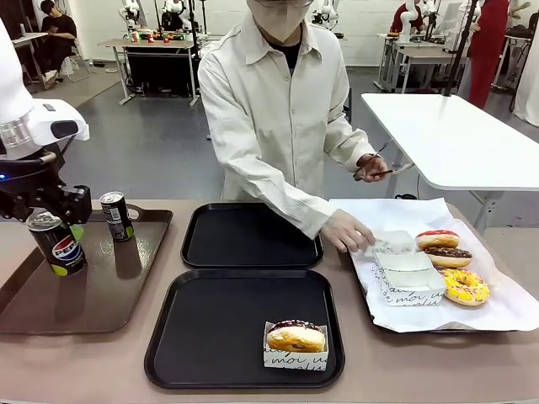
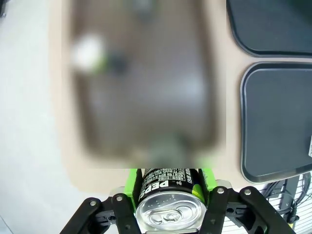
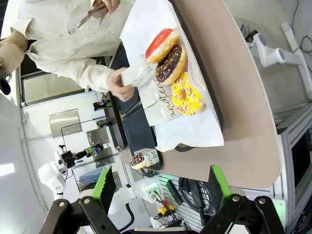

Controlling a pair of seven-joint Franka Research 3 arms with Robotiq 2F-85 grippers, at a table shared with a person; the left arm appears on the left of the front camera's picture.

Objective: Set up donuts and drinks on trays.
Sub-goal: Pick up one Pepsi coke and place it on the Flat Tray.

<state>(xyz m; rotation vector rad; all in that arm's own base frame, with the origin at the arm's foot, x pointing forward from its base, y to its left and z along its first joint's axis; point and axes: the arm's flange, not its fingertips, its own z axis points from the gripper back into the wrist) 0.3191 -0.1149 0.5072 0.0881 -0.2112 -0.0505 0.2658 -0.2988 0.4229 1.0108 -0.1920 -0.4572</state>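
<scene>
Green pads of my left gripper [image 2: 169, 187] clamp a slim, glossy black Pepsi can [image 1: 57, 244] over the smooth brown tray [image 1: 101, 295], while my right gripper [image 3: 161, 187] stands spread with nothing between its fingers. On the matte, rounded near black tray [image 1: 210, 337] sits one donut [image 1: 295, 337] in a printed paper sleeve. Farther off lie the far black tray [image 1: 244, 240] and three ring donuts [image 1: 448, 256] on crinkled white paper.

Three Camera Angles

The front camera faces across the table [image 1: 84, 362] at the person [image 1: 278, 118]. The left wrist camera looks down, close over a Pepsi can [image 2: 169, 204]. The right wrist camera, rolled sideways, stands farther off, sharing the sleeved donut [image 3: 139, 160] with the front view.
</scene>
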